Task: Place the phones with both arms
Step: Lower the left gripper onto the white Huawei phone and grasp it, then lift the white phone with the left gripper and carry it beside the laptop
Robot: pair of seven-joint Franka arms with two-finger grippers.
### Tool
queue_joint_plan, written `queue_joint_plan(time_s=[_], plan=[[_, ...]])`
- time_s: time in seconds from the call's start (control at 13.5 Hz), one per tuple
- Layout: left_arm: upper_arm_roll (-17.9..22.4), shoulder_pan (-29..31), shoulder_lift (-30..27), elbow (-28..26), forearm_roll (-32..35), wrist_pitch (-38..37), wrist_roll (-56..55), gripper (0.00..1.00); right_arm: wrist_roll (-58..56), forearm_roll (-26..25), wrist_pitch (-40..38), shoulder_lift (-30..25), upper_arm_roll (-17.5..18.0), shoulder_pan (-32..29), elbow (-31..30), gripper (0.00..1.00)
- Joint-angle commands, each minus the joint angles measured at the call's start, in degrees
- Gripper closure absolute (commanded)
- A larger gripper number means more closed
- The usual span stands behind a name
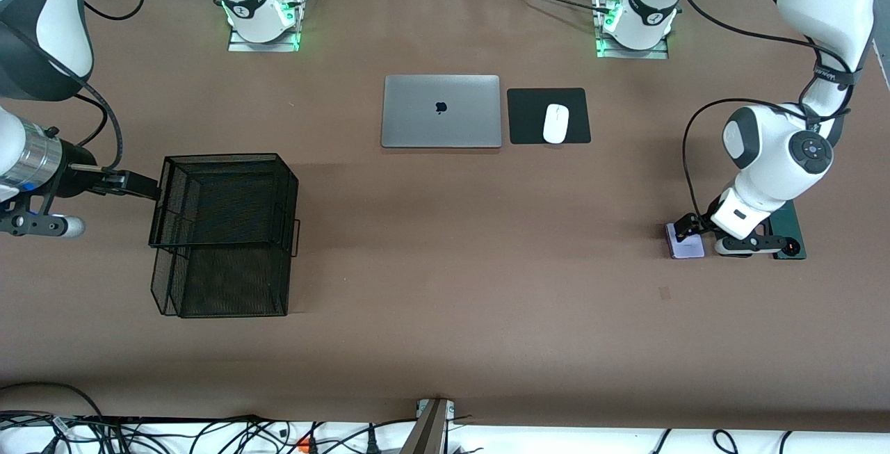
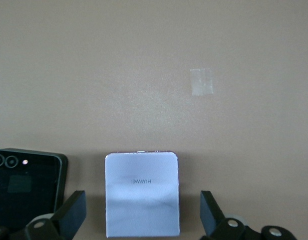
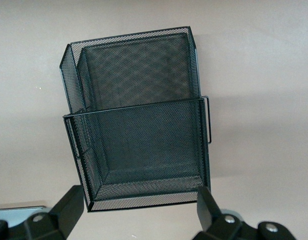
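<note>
At the right arm's end of the table the right gripper [image 1: 156, 193] hung level with the upper tier of a black mesh organiser [image 1: 222, 231] — a two-tier wire rack, its top tray set farther from the front camera than the lower one. In the right wrist view its fingers [image 3: 68, 207] stood spread wide, one to each side of the rack's upper tray [image 3: 143, 150], pinching nothing. Toward the middle of the table, nearer the robots' bases, lay a closed silver laptop [image 1: 441, 111], and beside it toward the left arm's end a black mouse pad [image 1: 548, 115] with a white mouse [image 1: 555, 123] on it. At the left arm's end the left gripper [image 1: 723, 235] was low over the phones. The left wrist view showed its fingers [image 2: 73, 212] apart, straddling the pale lilac phone [image 2: 141, 195] without touching it; that phone lay flat on the brown table [image 1: 487, 266], its maker's name showing. Just beside it, a little apart, lay the black phone [image 2: 24, 187] with two round lenses at one corner — it sat outside the spread fingers. The dark green phone [image 1: 793, 228] lay under the left arm, still closer to that end of the table, largely hidden by the wrist. A small patch of tape [image 2: 201, 81] was stuck to the table near the lilac phone.
</note>
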Motion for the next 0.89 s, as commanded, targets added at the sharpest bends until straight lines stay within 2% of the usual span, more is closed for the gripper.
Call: queue_joint_plan(time_s=[0.0,0.82], plan=[[0.07,-0.05,2.51,-0.22,0.9,4.36,-0.68,0.0,0.58,-0.75,-0.96,-0.87,0.35,-0.39,0.01,0.0],[0.42,0.3,6.74,-0.13,0.81,9.63,-0.77,0.0,0.58,-0.75,-0.96,-0.87,0.35,-0.39,0.01,0.0]])
